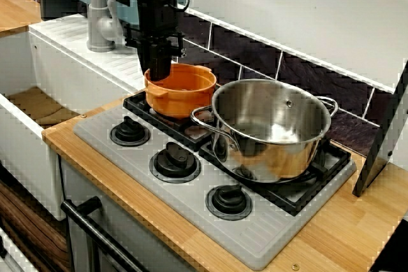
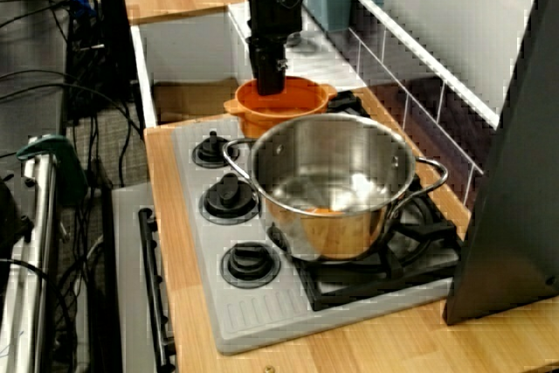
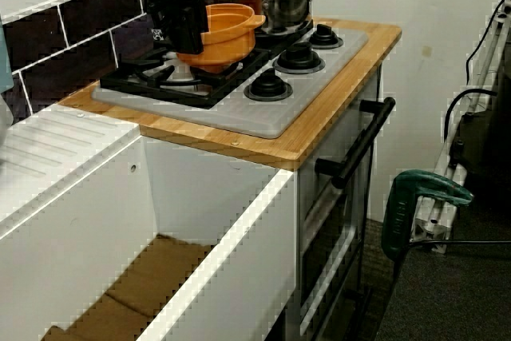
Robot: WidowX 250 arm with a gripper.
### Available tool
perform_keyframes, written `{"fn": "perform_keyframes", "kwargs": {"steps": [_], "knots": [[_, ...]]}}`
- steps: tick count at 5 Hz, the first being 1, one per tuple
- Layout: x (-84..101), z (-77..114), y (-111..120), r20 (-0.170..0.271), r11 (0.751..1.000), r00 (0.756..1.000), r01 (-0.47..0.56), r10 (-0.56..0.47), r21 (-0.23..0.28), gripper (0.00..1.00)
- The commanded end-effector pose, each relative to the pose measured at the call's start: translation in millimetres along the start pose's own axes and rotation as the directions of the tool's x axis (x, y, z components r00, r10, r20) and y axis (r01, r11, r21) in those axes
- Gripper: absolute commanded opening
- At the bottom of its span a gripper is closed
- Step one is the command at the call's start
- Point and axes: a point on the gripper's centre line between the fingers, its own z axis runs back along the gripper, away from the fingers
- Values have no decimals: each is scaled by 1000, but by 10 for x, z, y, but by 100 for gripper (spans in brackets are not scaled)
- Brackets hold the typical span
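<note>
**One gripper down at the rim of the one orange pot**

Hangs straight down as a single black gripper (image 1: 159, 74), tips low at the rear rim of one orange pot (image 1: 185, 90), on the tap side. Cannot tell from any of the three views whether clamped on that rim or slack: fingertips hidden by the pot wall and by the gripper's own body.

Found on the left end of one black grate (image 1: 319, 183), just beside one steel pot (image 1: 274, 132), which is larger, has two handles and stands on the right end. Touching or apart, unclear.

Counted along the front of the grey hob (image 1: 191, 227): three black knobs (image 1: 174, 160) in a row. Left of the hob: one grey tap (image 1: 99, 23) and one white sink (image 1: 19, 138). In the view from the sink side: one black oven handle (image 3: 363, 141) and one green clamp (image 3: 415, 205).
</note>
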Motion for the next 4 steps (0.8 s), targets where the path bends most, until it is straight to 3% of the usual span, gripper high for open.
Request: {"fn": "perform_keyframes", "kwargs": {"steps": [1,4], "knots": [[-35,308,-91,88,979,975,-203,205,-30,0],[-94,320,-113,130,924,915,-376,382,-69,0]]}}
